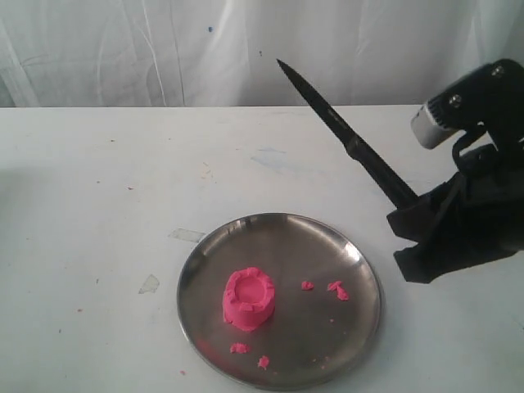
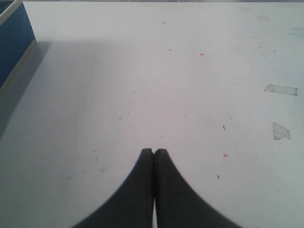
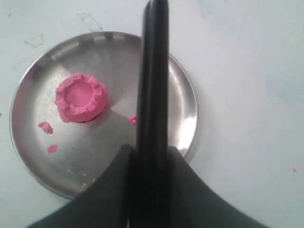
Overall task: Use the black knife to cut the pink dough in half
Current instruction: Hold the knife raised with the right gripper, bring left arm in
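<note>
Gripping black knife (image 1: 344,135) in right claw (image 1: 407,206), blade raised; left claw (image 2: 153,153) closed, empty; pink dough (image 1: 248,299) uncut, 1 lump.

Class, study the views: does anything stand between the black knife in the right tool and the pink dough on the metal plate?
Nothing visible does. The right tool holds the black knife raised beside the metal plate; the pink dough stands uncovered on it, with only small crumbs lying apart from it.
</note>
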Robot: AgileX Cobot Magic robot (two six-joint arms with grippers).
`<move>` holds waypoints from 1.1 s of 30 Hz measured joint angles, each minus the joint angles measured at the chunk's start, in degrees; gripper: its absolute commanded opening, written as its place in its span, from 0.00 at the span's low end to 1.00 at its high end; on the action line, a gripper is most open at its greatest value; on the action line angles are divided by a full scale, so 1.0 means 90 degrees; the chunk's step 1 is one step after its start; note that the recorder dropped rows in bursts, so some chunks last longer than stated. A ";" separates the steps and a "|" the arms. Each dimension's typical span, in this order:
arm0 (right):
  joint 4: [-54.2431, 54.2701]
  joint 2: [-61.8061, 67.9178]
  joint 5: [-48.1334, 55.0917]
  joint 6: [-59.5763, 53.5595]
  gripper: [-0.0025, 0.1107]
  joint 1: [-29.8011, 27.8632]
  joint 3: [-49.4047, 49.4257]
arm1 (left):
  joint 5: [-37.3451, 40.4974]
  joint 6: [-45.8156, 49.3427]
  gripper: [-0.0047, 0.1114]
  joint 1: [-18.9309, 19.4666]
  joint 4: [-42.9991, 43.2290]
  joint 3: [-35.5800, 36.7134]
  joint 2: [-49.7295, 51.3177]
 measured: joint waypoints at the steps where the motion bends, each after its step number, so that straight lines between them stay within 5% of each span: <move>1: 0.0060 0.0002 -0.0094 0.0013 0.02 0.0000 0.0120 | 0.0000 0.0000 0.04 0.0000 0.0012 0.0000 0.0000; 8: 0.0706 0.0002 -0.0466 0.0028 0.02 0.0000 0.0563 | -0.0621 0.0000 0.04 0.0000 0.0037 0.0012 0.0000; 17: 0.0799 0.0002 -0.0756 0.0039 0.02 0.0000 0.0583 | -0.5534 0.0769 0.04 0.0000 -0.0255 -0.0289 -0.0027; 23: 0.0810 0.0002 -0.0860 0.0039 0.02 0.0000 0.0583 | -0.6988 0.0688 0.04 0.0000 -0.1889 -0.2156 0.0061; 25: 0.0810 0.0002 -0.0900 0.0039 0.02 0.0000 0.0583 | -0.6963 0.0290 0.04 0.0000 -0.1850 -0.3233 0.0381; 27: 0.0810 0.0002 -0.0977 0.0039 0.02 0.0000 0.0594 | -0.6106 -0.0050 0.04 0.0000 -0.0549 -0.4195 0.0725; 28: 0.0810 0.0002 -0.1006 0.0039 0.02 0.0000 0.0594 | -0.5030 -0.0489 0.04 0.0000 0.1213 -0.4742 0.1065; 31: 0.0810 0.0002 -0.1031 0.0039 0.02 0.0000 0.0594 | -0.2588 -0.2731 0.04 0.0000 0.4997 -0.4701 0.2424; 33: 0.0765 0.0002 -0.1113 0.0039 0.02 0.0000 0.0594 | -0.0851 -0.3857 0.04 -0.0131 0.5525 -0.4005 0.3501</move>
